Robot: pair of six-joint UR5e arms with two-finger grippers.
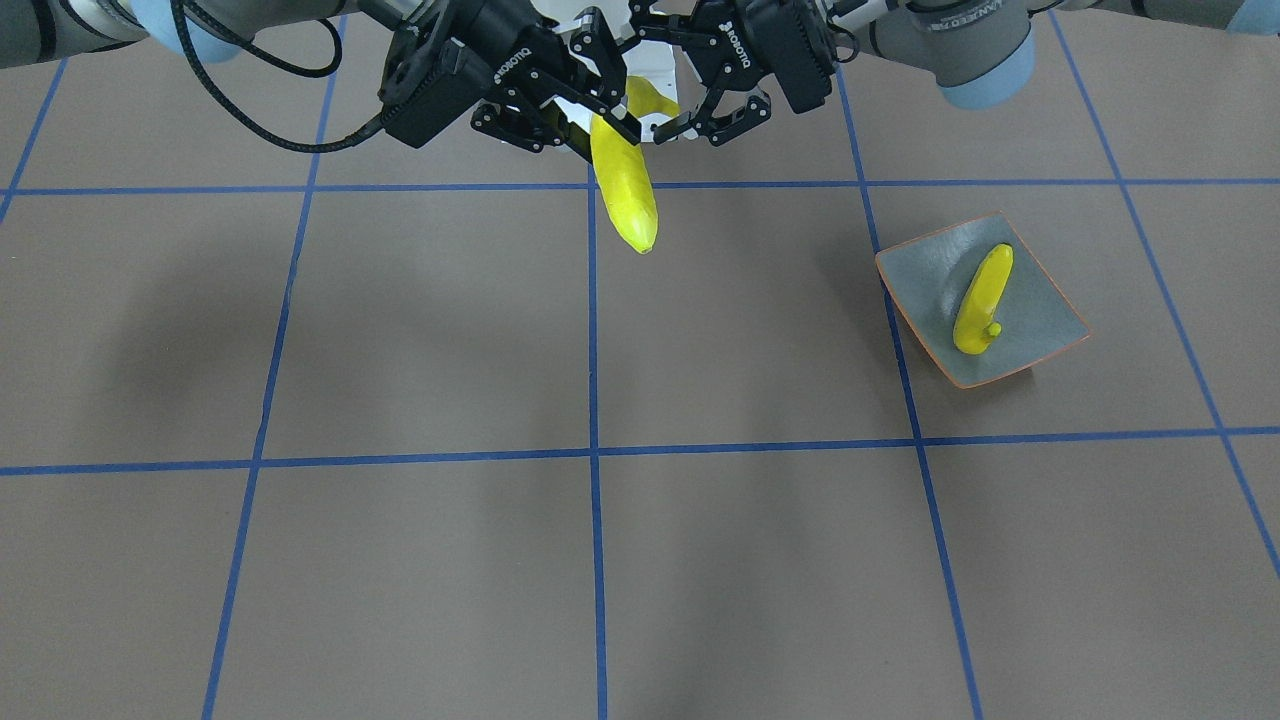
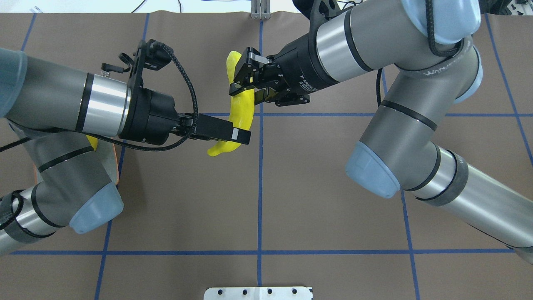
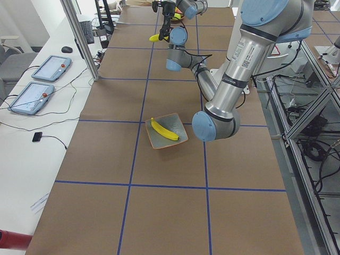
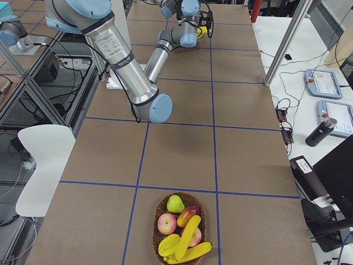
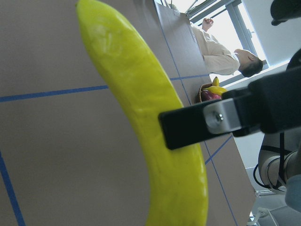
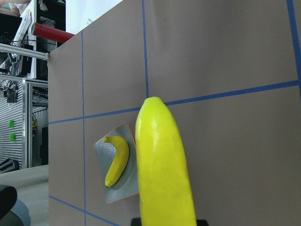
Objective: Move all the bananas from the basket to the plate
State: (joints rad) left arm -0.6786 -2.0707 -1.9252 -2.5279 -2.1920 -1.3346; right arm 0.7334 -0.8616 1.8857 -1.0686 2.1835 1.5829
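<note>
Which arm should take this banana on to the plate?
Left. The right gripper holds the banana up between the two arms, and the left gripper straddles it nearer its other end, though I can't tell if it has clamped. The plate lies on the robot's left.

Brown tabletop (image 1: pixel 400 330), blue tape grid (image 1: pixel 592 400)

Bright even light, soft shadows on the table (image 1: pixel 400 350), window (image 5: pixel 225 28) blown out white.

This is looking like a robotics lab: beside the brown paper-covered, blue-taped counter (image 3: pixel 159 212), grey tablet-shaped teach pendants (image 3: pixel 32 98) are lying on a white desk (image 3: pixel 21 154), black cables (image 3: pixel 53 125) trailing.
</note>
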